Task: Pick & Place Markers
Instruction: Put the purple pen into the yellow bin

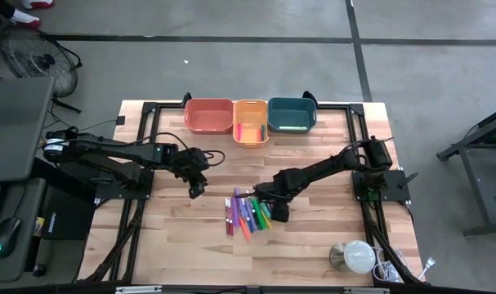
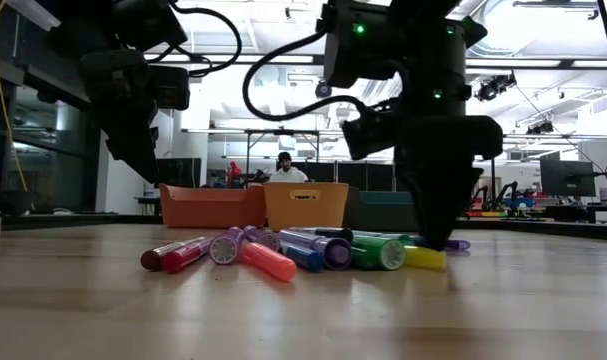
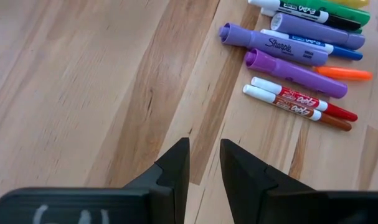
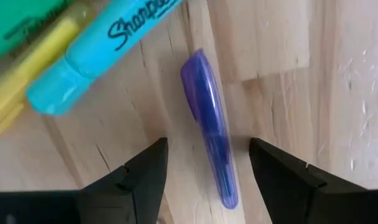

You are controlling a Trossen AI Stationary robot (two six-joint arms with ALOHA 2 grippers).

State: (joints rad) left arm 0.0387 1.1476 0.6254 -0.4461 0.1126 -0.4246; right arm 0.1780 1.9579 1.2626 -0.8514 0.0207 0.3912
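Three bins (image 1: 250,119) along the wooden table's (image 1: 166,237) far edge.

Right arm stretched in from the table's right edge, right gripper (image 4: 204,180) lowered to the tabletop with fingers (image 4: 136,177) spread wide apart; left arm reaching in from the left, left gripper (image 3: 204,165) raised above the surface, fingers (image 3: 176,165) parted by a narrow gap.

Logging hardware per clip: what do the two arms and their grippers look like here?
Both arms are dark, jointed, with black cables looping along them. The left gripper has two black wedge-shaped fingers; white markings show on its housing. The right gripper has matching black fingers. In the low view a green light glows on the right arm.
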